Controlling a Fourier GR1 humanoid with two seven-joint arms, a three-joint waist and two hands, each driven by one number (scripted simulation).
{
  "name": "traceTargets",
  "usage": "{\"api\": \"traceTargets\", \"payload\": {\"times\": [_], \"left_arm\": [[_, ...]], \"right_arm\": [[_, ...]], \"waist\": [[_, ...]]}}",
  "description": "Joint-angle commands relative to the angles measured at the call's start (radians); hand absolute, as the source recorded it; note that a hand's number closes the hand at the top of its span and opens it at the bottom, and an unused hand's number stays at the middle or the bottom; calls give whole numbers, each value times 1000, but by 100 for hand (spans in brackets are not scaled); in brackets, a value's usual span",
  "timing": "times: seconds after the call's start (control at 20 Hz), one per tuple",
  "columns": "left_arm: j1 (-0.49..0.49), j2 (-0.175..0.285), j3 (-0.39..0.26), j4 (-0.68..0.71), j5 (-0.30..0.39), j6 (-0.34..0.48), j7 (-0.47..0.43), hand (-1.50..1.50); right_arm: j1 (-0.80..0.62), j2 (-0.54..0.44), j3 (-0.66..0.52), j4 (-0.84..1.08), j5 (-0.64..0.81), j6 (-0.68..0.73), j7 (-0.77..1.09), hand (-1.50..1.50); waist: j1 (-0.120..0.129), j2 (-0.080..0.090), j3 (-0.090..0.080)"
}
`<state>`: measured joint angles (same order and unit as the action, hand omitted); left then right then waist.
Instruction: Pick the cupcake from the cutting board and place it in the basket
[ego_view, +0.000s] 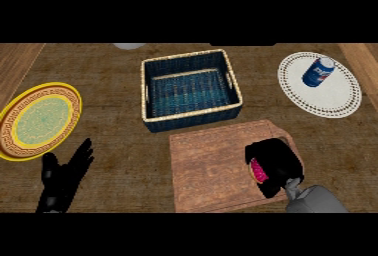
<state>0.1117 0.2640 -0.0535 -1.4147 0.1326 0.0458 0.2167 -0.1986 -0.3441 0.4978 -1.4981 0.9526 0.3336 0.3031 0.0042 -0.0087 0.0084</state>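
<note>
A wooden cutting board (214, 170) lies near the front of the counter. At its right side my right hand (279, 160) is curled round the cupcake (258, 171), of which only a strip of pink frosting shows at the palm's left edge. The dark blue basket (190, 116) with a pale woven rim stands just behind the board, its inside showing only the blue weave. My left hand (65, 177) rests open at the lower left, fingers up, away from the board.
A yellow patterned plate (38, 121) lies at the left edge. At the back right a white doily-like plate (339, 102) carries a blue can (318, 71). A grey object (129, 46) peeks in at the top edge.
</note>
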Motion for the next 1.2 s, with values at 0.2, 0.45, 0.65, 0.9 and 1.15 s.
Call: {"api": "traceTargets", "payload": {"times": [0.2,0.45,0.65,0.9,1.15], "left_arm": [[13,-15,-29,-2,-28,5,65,0],[-38,-25,-56,16,-44,-10,56,0],[-15,-40,-77,6,-47,-17,46,0],[-41,-36,-53,24,-40,-8,58,0],[-44,-22,-50,27,-41,-19,61,0]], "right_arm": [[-78,331,227,-28,128,55,316,150],[-181,340,387,1,22,-10,530,150],[-285,343,469,-13,-20,-91,704,150],[-290,344,399,-186,-114,-428,739,150],[-461,344,374,-278,-79,-640,831,150]], "waist": [[20,6,-10],[86,18,-10],[103,12,-10],[88,16,-2],[86,2,-9]]}}
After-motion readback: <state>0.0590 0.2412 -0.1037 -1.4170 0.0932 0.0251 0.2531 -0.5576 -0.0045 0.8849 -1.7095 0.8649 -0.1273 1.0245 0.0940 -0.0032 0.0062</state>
